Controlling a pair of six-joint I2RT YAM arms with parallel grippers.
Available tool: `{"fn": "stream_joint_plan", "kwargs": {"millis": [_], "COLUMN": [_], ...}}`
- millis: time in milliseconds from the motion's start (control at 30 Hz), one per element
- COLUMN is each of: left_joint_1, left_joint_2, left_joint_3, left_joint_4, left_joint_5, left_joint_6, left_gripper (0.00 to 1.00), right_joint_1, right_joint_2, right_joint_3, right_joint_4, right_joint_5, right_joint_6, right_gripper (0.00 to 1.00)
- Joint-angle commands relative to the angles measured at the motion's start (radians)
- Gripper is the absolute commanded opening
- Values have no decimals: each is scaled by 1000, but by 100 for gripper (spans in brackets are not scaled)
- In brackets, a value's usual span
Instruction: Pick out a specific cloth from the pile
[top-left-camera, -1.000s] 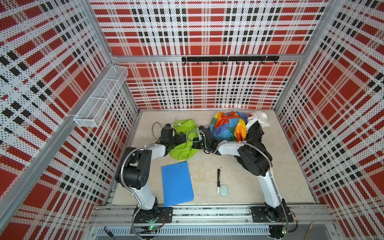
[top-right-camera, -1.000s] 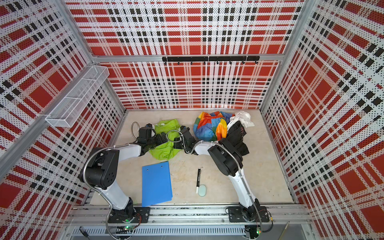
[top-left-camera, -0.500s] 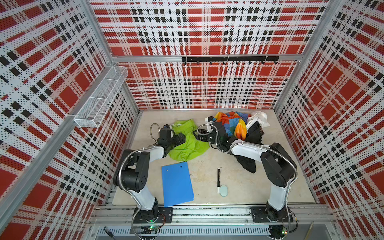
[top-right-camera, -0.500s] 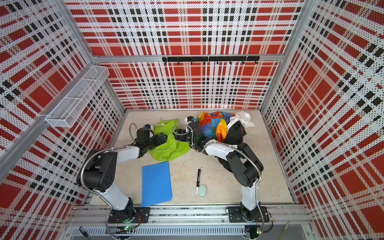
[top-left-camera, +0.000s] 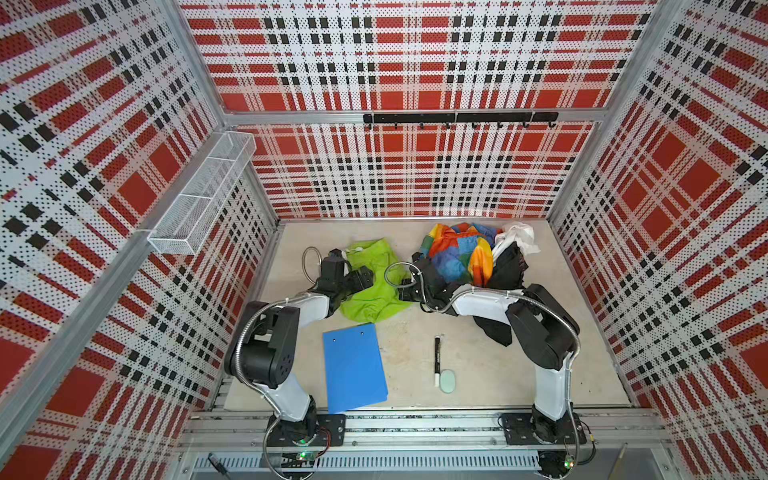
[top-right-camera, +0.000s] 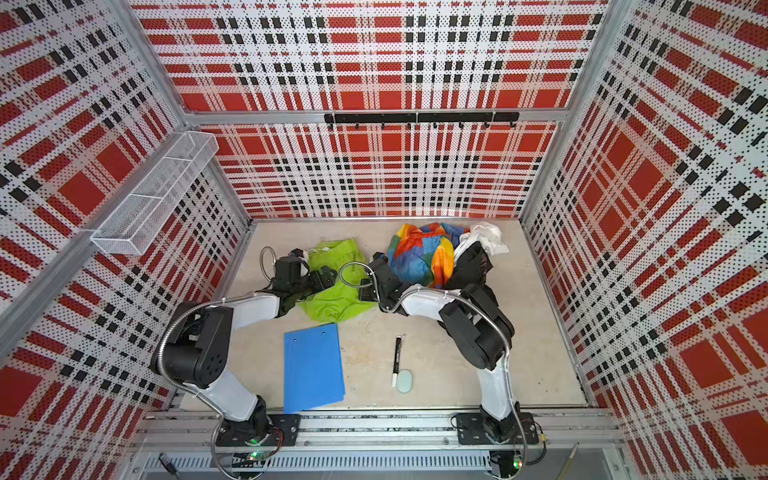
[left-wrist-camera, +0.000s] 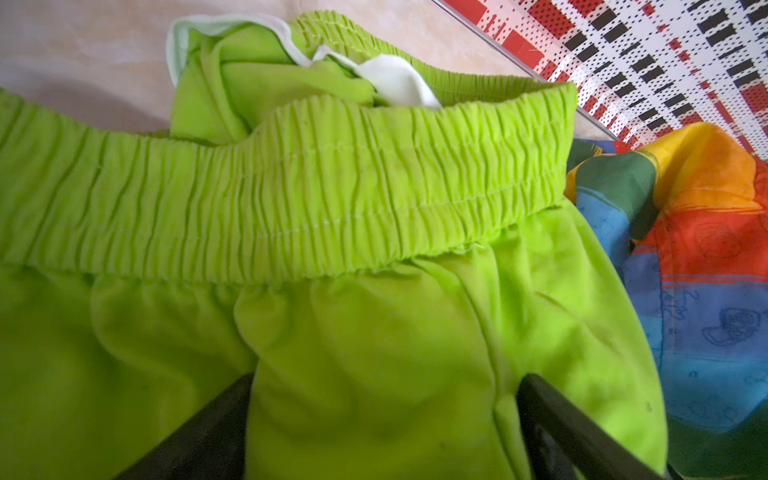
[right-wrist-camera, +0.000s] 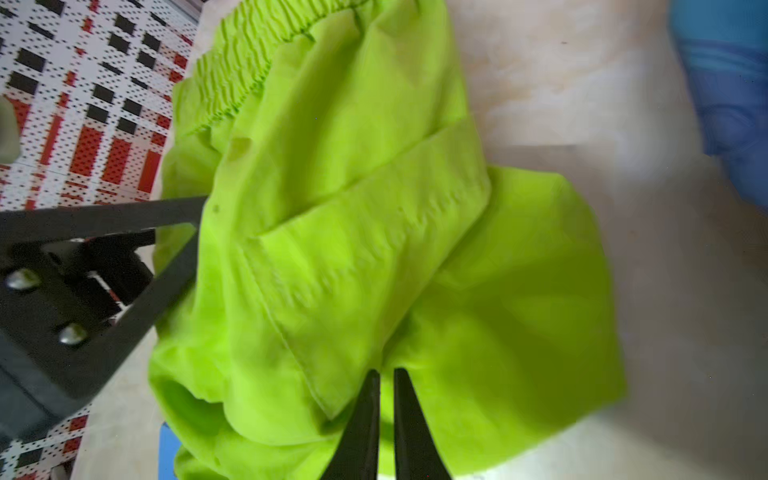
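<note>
1. While the near strip of the table (top-left-camera: 573, 365) carries a clipboard (top-left-camera: 353, 368), a marker (top-left-camera: 437, 360) and a pale oval pad (top-left-camera: 447, 381), none of these is engaged. Both arms reach past them.
2. Left gripper (left-wrist-camera: 386, 436): the jaws stand wide apart, with a bulge of the cloth (left-wrist-camera: 374, 332) lying between them. No pinch is evident.
3. Right gripper (right-wrist-camera: 386, 415): the jaws are drawn together with a sliver of green showing in the slit. A thin fold of the cloth therefore appears clamped at its right edge.
4. Location of the cloth (top-left-camera: 376, 286): it lies crumpled on the table between the two grippers, left of the pile (top-left-camera: 473, 257) and off it. The right wrist hides whether its far corner touches the pile.
5. Farther back, the pile sits right of the middle of the table. It holds a rainbow piece (top-left-camera: 453, 257), a black piece (top-left-camera: 505, 270) and a white piece (top-left-camera: 517, 237), none of them gripped.
6. Step in hand, as judged: securing the cloth now that it lies separate.
   - The next move calls for a lift or drag clear of the pile.
   - The left jaws should either close or withdraw so the fabric does not snag.
   - So thin a pinch may slip.
7. Change from half a second earlier:
   - The right gripper then stood farther back beside the rainbow piece, with its elbow swung outward.
   - It has come forward to the cloth's edge and closed.
   - The left gripper's station, the clipboard and the marker are unchanged.
</note>
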Motion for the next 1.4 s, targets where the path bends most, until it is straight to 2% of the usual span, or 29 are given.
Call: {"fn": "stream_joint_plan", "kwargs": {"millis": [0, 167, 467, 667, 833, 900, 1033, 1367], "left_joint_1": [-25, -41, -41, 32, 40, 45, 65, 111], "left_joint_2": [-20, 9, 30, 64, 115, 146, 194, 259], "left_joint_3": [-17, -19, -6, 26, 94, 135, 180, 281], "left_joint_4": [11, 12, 11, 6, -24, -64, -80, -122], "left_joint_5": [-21, -33, -91, -120, -147, -179, -209, -242], "left_joint_6": [10, -8, -25, -28, -12, -25, -66, -85], "left_gripper": [99, 99, 99, 99, 99, 99, 99, 99], "right_joint_1": [-1, -2, -2, 1, 0, 0, -11, -21], "right_joint_2": [-38, 51, 268, 439, 469, 427, 295, -21], "right_joint_3": [-15, 1, 256, 516, 661, 642, 505, 163], "right_joint_4": [-13, 46, 52, 42, 1, -15, 17, 122], "right_joint_5": [61, 0, -72, -181, -238, -205, -167, -140], "right_joint_6": [-34, -12, -43, -36, -62, -80, -99, -159], "right_gripper": [11, 24, 27, 27, 30, 37, 49, 58]}}
